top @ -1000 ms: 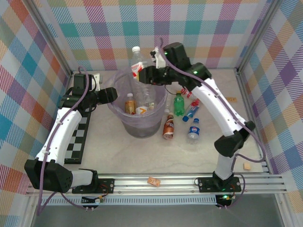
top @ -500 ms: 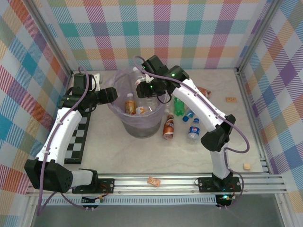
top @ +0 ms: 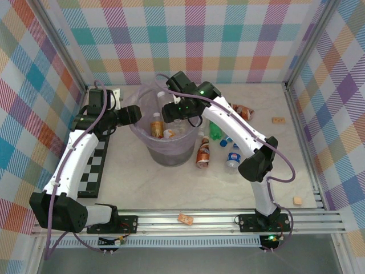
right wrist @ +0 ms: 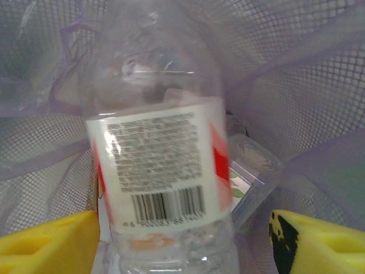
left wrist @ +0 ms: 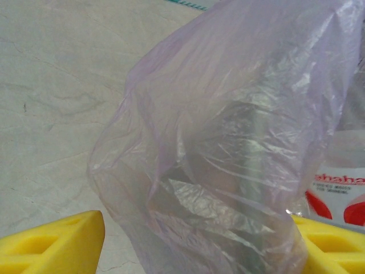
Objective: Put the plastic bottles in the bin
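I count three tan blocks (top: 185, 218): the first on the front rail (top: 228, 217), a second block (top: 296, 200) at the right edge of the worktop (top: 142, 182), and a third block (top: 278, 120) farther back on the right. One checkerboard strip (top: 98, 171) lies by the left arm. The worktop between the two arm bases and in front of the bin (top: 168, 157) is bare; metal framing bounds all sides. Six plastic bottles lie outside, right of the bin: an amber bottle (top: 203, 153) just beside its wall, a clear one with a white cap also by the wall, a blue-labelled bottle (top: 232, 157), a green bottle (top: 215, 127), a blue-capped bottle (top: 227, 140) partly under the right arm, and a reddish bottle (top: 242, 109) farthest back. There is one bin, mesh-walled with a lilac bag, and I make out three bottles in it: a brown bottle (top: 156, 124) with a white cap, an orange-labelled bottle (top: 169, 134), and a clear bottle (right wrist: 159, 171) with a white-and-red barcode label. The right end effector (right wrist: 183, 225) hangs over the bin's mouth, fingers spread wider than that clear bottle. The left end effector (left wrist: 198, 228) straddles a fold of the bag at the left rim; whether it pinches it, I cannot tell.
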Available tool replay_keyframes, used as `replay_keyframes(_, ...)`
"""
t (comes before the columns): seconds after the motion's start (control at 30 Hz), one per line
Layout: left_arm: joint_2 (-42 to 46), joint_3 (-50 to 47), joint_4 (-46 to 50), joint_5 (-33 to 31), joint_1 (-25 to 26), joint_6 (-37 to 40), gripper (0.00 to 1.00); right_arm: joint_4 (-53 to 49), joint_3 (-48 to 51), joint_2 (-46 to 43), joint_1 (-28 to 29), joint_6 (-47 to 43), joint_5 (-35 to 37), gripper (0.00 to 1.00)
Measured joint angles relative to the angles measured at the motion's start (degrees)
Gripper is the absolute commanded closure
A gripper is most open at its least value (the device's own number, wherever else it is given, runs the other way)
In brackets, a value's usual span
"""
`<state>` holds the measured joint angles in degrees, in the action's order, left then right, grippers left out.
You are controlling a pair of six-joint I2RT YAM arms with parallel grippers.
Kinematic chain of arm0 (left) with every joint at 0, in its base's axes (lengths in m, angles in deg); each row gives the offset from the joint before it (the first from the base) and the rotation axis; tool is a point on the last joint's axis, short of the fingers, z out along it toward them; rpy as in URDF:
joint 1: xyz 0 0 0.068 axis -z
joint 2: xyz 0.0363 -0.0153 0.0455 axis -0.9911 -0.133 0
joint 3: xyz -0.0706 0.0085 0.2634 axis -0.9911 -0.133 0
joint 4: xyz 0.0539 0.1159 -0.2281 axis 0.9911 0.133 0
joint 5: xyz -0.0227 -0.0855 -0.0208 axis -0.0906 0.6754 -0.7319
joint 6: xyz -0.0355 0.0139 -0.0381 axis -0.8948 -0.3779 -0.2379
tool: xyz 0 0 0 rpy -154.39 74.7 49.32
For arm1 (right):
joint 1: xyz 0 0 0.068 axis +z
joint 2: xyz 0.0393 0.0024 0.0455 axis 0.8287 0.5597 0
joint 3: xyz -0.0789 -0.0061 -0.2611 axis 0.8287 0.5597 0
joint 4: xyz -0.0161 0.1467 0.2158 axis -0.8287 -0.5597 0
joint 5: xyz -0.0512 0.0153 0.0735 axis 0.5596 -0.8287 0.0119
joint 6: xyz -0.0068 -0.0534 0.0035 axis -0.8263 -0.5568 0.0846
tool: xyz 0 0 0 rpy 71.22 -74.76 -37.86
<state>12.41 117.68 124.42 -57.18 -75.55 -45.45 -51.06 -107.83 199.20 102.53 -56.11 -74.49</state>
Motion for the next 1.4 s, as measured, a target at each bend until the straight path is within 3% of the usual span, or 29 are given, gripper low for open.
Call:
replay_keyframes(0.2, 0.0, -0.02, -0.02, 0.02, 0.0, -0.02, 0.29, 0.02, -3.74, -0.02, 1.99, -1.84, 1.7, 0.23)
replay_keyframes(0.6, 0.0, -0.02, -0.02, 0.02, 0.0, 0.0, 0.29, 1.11, -11.13, 3.56, 3.06, -4.37, 1.77, 0.47)
replay_keyframes(0.83, 0.0, -0.02, -0.02, 0.02, 0.0, 0.0, 0.29, 2.62, -8.39, 7.72, 2.97, -4.68, 2.45, 0.49)
replay_keyframes(1.2, 0.0, -0.02, 0.0, 0.0, 0.0, 0.0, 0.29, 2.97, -9.25, 6.58, 2.91, -4.72, 1.25, 0.44)
replay_keyframes(1.4, 0.0, -0.02, 0.0, 0.0, 0.0, 0.0, 0.29, 2.08, -9.27, 1.42, 2.91, -5.35, -1.44, 0.41)
